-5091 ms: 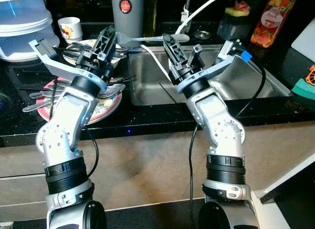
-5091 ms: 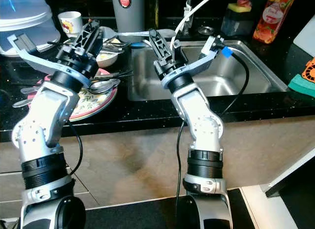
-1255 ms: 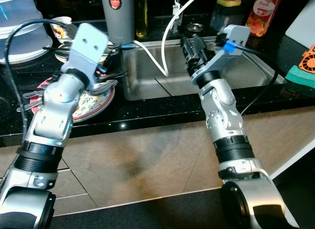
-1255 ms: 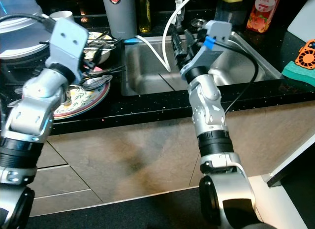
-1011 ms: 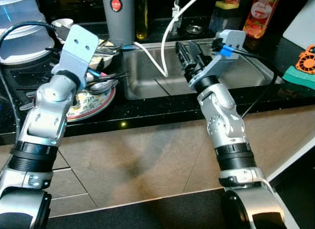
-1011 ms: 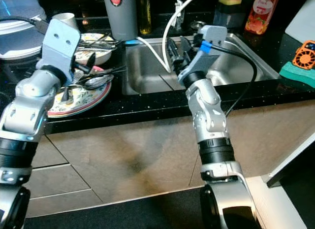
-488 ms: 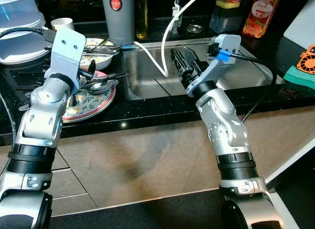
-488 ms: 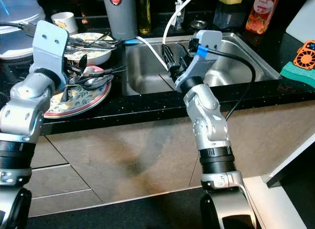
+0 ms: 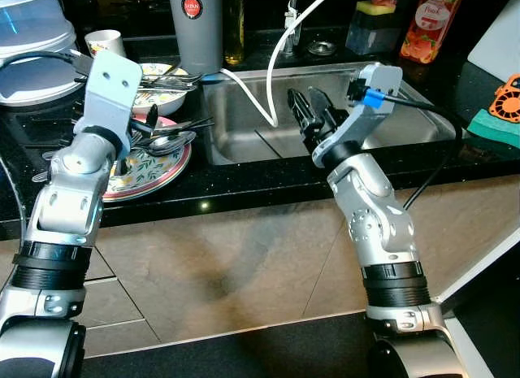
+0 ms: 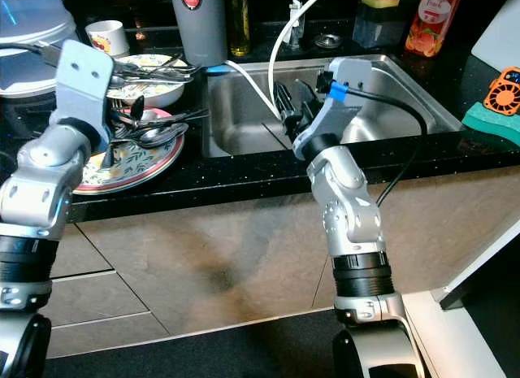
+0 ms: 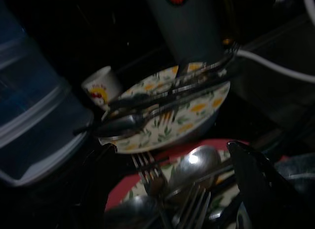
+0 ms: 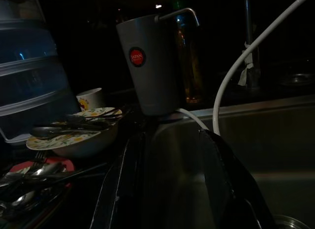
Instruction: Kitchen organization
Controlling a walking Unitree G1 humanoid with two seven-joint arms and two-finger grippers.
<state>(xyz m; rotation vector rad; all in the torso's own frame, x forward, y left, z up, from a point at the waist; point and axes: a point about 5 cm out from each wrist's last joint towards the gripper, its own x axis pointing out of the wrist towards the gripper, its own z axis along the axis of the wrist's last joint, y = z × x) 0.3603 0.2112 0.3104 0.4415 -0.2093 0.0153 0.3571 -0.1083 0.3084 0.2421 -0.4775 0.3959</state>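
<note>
On the black counter [image 9: 244,183], left of the sink [image 9: 244,130], a red-rimmed plate [image 9: 158,165] near the front edge carries a heap of spoons and forks [image 9: 166,138]. Behind it a bowl [image 10: 158,89] with a leaf pattern holds more cutlery laid across its rim. A small white cup [image 9: 104,42] and a tall grey canister [image 9: 195,28] stand toward the back edge, with a clear stacked container [image 9: 28,36] at the left end.

The left gripper [image 11: 182,189] hangs just above the plate's cutlery. From the head, its wrist bracket covers most of it, so only one finger shows there. The left wrist view shows both fingers [image 11: 256,179] spread wide apart with spoons and forks between them, nothing clamped. That picture is dark and blurred, and the pieces at the fingertips run together.

The right gripper [image 9: 313,122] reaches over the sink's front edge, near a white hose [image 9: 268,69] that drops into the basin. Its right wrist view shows the two fingers [image 12: 226,175] parted and empty. The basin beyond is in deep shadow.
</note>
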